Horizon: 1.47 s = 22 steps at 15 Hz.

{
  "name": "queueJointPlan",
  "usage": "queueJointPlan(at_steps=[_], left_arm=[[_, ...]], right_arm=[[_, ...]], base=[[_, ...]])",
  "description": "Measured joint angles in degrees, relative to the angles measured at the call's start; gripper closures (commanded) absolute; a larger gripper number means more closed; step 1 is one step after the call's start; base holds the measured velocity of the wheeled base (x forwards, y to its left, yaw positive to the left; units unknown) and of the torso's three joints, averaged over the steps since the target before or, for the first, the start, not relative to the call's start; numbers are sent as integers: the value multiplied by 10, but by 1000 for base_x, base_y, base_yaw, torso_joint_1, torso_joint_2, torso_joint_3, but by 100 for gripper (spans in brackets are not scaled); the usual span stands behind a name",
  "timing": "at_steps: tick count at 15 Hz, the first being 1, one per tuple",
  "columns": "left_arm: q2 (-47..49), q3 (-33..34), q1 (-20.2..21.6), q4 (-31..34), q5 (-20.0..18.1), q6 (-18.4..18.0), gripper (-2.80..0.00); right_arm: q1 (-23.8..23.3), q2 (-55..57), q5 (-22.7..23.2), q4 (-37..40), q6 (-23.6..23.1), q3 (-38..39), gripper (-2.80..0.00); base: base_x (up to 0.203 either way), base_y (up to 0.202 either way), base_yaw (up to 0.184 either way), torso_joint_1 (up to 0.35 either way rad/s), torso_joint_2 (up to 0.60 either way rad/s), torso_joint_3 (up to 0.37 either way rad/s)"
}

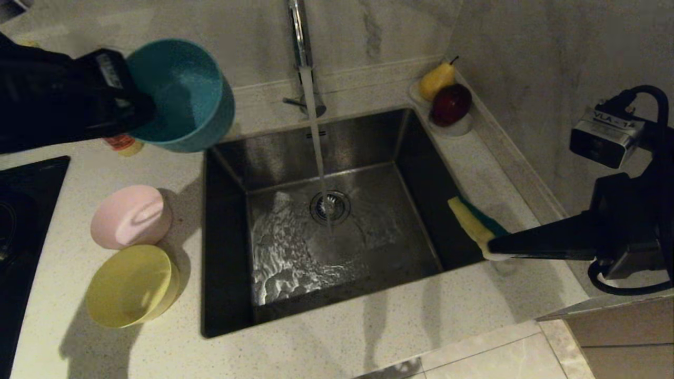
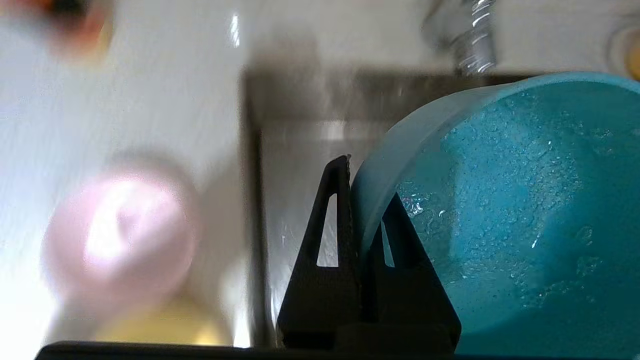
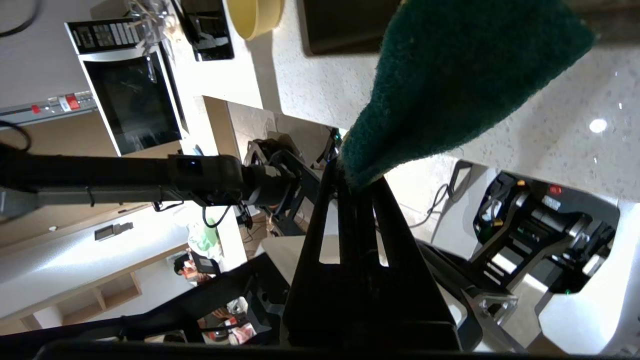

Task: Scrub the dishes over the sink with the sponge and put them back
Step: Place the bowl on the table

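Note:
My left gripper (image 1: 139, 108) is shut on the rim of the light blue bowl (image 1: 181, 95), one finger inside and one outside. It holds the wet bowl (image 2: 510, 200) on its side in the air, above the counter by the sink's back left corner. My right gripper (image 1: 492, 246) is shut on the sponge (image 1: 474, 221) at the right edge of the sink (image 1: 368, 137), yellow foam up and green side (image 3: 465, 75) towards the wrist. The pink bowl (image 1: 130, 216) lies open side up and the yellow bowl (image 1: 131, 285) lies tilted on the counter left of the sink.
Water runs from the chrome tap (image 1: 299, 31) onto the drain strainer (image 1: 330, 206). A white dish with a pear and an apple (image 1: 445, 95) sits in the back right corner. The black stove top (image 1: 26, 210) is at the far left, a small bottle (image 1: 122, 143) behind it.

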State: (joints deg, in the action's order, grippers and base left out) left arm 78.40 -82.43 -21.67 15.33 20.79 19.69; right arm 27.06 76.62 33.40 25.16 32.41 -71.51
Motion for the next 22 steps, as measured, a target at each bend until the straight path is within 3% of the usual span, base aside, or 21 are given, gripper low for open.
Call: queueJointPlan(at_steps=[3, 8, 12, 17, 22], left_arm=[[-20, -55, 101, 143, -39, 69, 0], [-32, -70, 306, 153, -72, 121, 0], [0, -68, 443, 137, -109, 170, 0], [108, -66, 549, 87, -146, 220, 0], [207, -84, 609, 32, -184, 267, 0]], right_arm=[[0, 0, 0, -1, 0, 10, 0], [0, 3, -1, -1, -1, 17, 0], [-6, 0, -2, -1, -1, 28, 0], [-11, -4, -2, -1, -2, 43, 0], [-12, -5, -4, -2, -3, 43, 0]], base=[[0, 0, 0, 0, 0, 0], [0, 0, 0, 0, 0, 0], [0, 0, 0, 0, 0, 0], [0, 0, 0, 0, 0, 0], [0, 0, 0, 0, 0, 0]])
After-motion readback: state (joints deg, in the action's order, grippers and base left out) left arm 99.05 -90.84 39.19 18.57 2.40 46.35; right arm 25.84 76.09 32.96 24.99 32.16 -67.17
